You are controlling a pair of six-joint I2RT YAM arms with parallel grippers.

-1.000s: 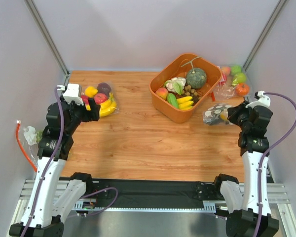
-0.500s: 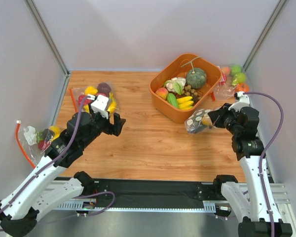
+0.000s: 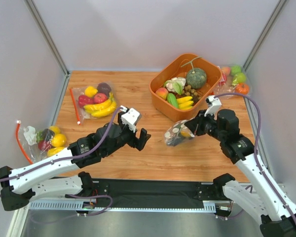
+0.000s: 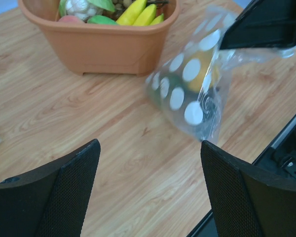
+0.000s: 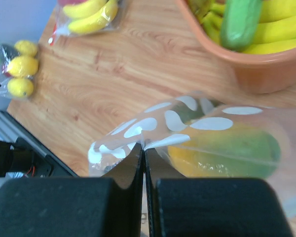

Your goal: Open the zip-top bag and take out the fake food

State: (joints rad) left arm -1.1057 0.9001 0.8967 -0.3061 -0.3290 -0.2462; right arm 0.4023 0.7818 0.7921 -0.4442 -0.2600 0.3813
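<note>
We log the right pincer (image 3: 193, 129) shut on an edge of the zip-top bag (image 3: 176, 134), fake food (image 5: 222, 150) inside, apparently well above the counter (image 3: 138, 94); in the top view the bag lies at 3 o'clock of the wide-open, empty left pincer (image 4: 149, 147), long axis roughly 3-to-9.

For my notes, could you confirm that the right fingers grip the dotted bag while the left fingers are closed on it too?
Not quite: the right fingers grip the dotted bag, but the left fingers are open and apart from it, as the left wrist view shows.
</note>
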